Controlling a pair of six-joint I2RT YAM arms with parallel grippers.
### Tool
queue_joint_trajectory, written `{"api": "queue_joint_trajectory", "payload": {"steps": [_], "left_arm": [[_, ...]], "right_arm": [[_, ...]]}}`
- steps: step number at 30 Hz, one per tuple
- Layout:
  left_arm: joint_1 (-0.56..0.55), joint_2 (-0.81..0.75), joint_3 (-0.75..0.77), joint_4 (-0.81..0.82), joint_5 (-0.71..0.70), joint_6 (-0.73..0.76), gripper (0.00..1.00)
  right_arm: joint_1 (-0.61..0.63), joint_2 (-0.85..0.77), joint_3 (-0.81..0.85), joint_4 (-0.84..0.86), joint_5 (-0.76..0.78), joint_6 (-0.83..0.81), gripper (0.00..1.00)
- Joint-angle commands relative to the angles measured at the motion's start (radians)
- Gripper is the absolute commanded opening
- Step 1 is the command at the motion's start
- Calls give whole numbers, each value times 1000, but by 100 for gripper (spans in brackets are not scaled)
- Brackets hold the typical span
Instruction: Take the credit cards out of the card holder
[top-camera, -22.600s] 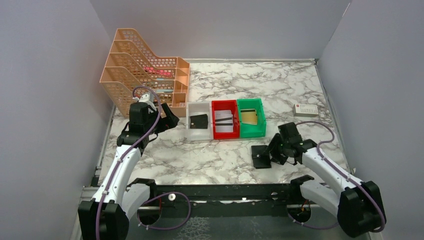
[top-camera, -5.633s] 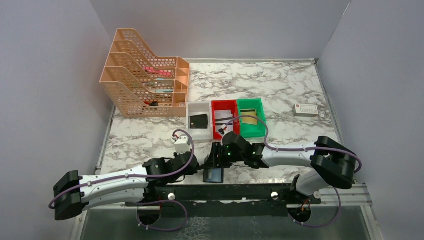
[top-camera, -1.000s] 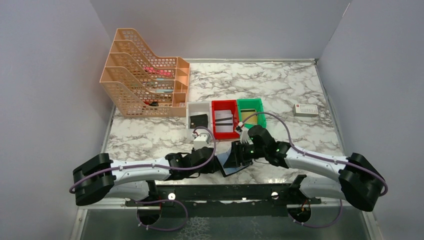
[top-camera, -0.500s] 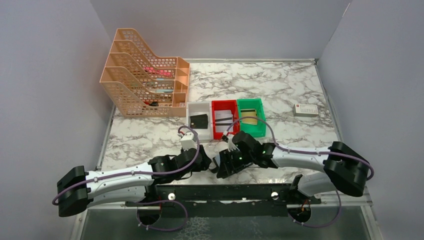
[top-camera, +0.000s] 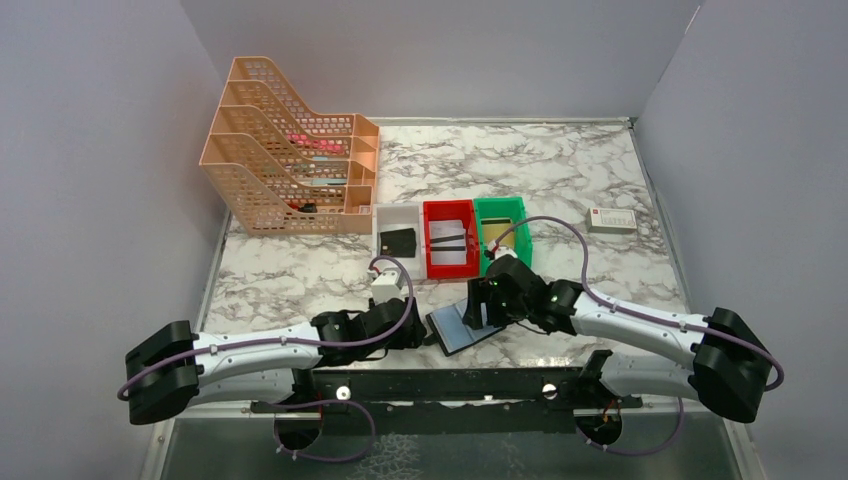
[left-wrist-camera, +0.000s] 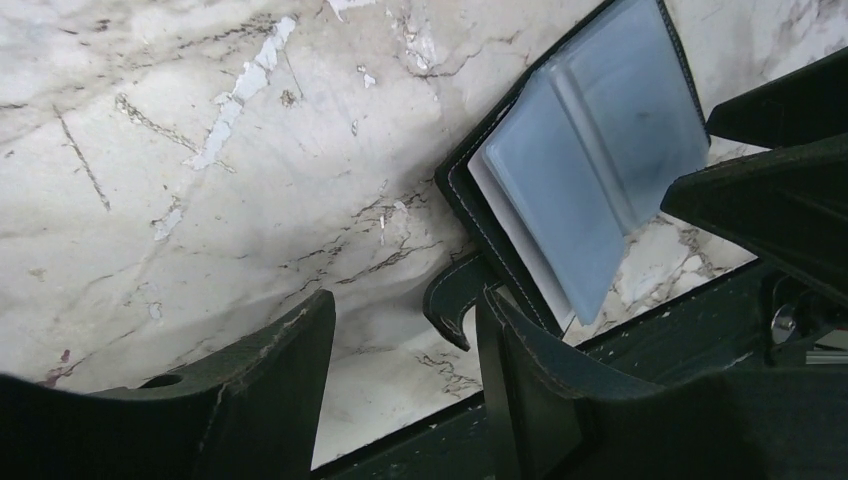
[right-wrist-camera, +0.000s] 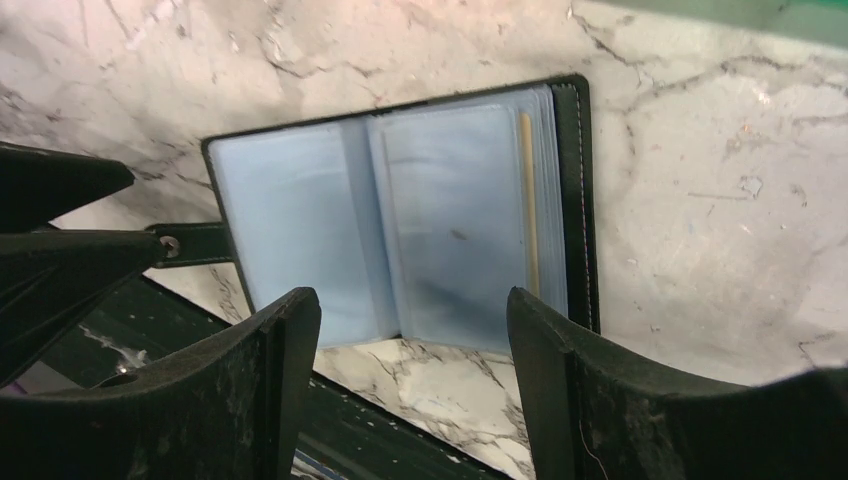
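The card holder (top-camera: 456, 330) lies open on the marble near the front edge, its blue-grey sleeves facing up. It also shows in the left wrist view (left-wrist-camera: 590, 190) and the right wrist view (right-wrist-camera: 400, 220). The thin tan-gold edge of a credit card (right-wrist-camera: 528, 200) shows in its right-hand sleeves. Another tan-gold card (top-camera: 500, 235) lies in the green bin. My left gripper (top-camera: 418, 335) is open, and the holder's black strap tab (left-wrist-camera: 455, 300) sits between its fingers beside the right one. My right gripper (top-camera: 480, 312) is open just above the holder, touching nothing.
White (top-camera: 398, 222), red (top-camera: 449, 210) and green (top-camera: 520, 250) bins stand in a row behind the holder; the white one holds a small black square piece (top-camera: 398, 241). An orange file rack (top-camera: 285, 150) is at the back left. A white box (top-camera: 612, 220) lies at the right. The black front rail (top-camera: 450, 380) runs just below the holder.
The right gripper is now just above the holder. The holder now lies open with its blue-grey face showing. The left gripper has shifted right, up to the holder's strap.
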Motion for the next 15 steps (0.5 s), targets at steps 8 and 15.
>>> {"api": "queue_joint_trajectory", "payload": {"steps": [8, 15], "left_arm": [[1, 39, 8, 22, 64, 20, 58], [1, 63, 19, 20, 73, 30, 58]], "right_arm": [[-8, -6, -38, -8, -6, 19, 72], [-9, 17, -37, -31, 49, 31, 72]]}}
